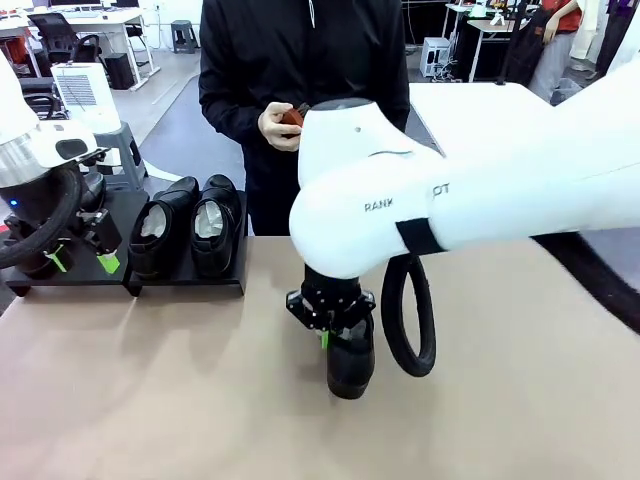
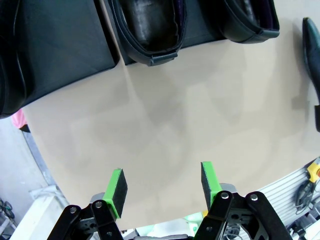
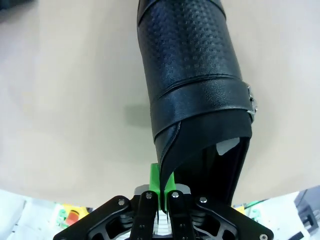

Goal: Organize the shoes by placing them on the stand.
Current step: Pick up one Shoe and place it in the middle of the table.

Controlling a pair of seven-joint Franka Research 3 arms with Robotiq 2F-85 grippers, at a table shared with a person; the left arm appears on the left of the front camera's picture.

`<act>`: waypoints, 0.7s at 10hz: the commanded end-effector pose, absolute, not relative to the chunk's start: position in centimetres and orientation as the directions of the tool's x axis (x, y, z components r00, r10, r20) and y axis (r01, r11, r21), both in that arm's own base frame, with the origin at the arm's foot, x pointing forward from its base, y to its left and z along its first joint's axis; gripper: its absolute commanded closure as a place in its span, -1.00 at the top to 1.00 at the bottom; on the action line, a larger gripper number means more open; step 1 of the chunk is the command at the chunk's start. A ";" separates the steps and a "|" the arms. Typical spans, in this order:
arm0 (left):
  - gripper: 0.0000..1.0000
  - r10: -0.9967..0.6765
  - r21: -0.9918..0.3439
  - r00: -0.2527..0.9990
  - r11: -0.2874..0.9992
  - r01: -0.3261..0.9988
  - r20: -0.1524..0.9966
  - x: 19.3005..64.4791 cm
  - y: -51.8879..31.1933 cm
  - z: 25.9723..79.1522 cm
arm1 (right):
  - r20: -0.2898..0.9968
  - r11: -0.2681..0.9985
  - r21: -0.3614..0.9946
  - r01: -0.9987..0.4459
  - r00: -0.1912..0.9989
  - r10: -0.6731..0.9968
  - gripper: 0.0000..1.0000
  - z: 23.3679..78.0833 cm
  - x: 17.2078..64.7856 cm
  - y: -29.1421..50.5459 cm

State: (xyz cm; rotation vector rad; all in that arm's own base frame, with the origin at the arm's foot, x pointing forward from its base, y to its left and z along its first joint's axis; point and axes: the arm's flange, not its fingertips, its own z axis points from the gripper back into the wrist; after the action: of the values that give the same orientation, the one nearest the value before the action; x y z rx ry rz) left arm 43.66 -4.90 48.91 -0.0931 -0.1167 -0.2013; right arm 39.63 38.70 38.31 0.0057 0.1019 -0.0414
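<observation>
The right gripper (image 3: 161, 192) is clamped on the collar edge of a black shoe (image 3: 192, 85) at lower centre of the front view, above the tan table (image 1: 180, 390). The left gripper (image 2: 162, 182), fingers apart and empty, hangs at far left beside the stand (image 1: 190, 283), which holds shoes (image 1: 188, 230).

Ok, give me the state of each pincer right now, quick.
Left pincer: open, holding nothing, above the table near the stand.
Right pincer: closed on the collar edge of a black shoe.
</observation>
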 end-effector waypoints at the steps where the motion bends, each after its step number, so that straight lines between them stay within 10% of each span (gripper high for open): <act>1: 0.55 -0.192 -0.086 0.972 0.975 0.204 0.132 43.5 -4.8 48.9 | -0.157 0.998 -0.029 0.049 0.986 -0.053 -1.00 37.8 39.9 38.5; 5: 0.55 -0.192 -0.086 0.972 0.975 0.204 0.132 43.5 -4.8 48.9 | -0.229 0.999 -0.019 0.027 0.973 -0.031 -1.00 35.8 39.1 39.2; 7: 0.55 -0.192 -0.086 0.972 0.975 0.204 0.132 43.5 -4.8 48.9 | -0.224 0.999 -0.012 0.033 0.974 -0.035 -0.30 35.9 38.9 38.9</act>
State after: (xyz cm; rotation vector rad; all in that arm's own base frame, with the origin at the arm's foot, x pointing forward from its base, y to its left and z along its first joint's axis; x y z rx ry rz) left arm 43.66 -4.90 48.91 -0.0931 -0.1167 -0.2012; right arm 39.01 38.99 35.45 -0.0218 0.2065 -0.0474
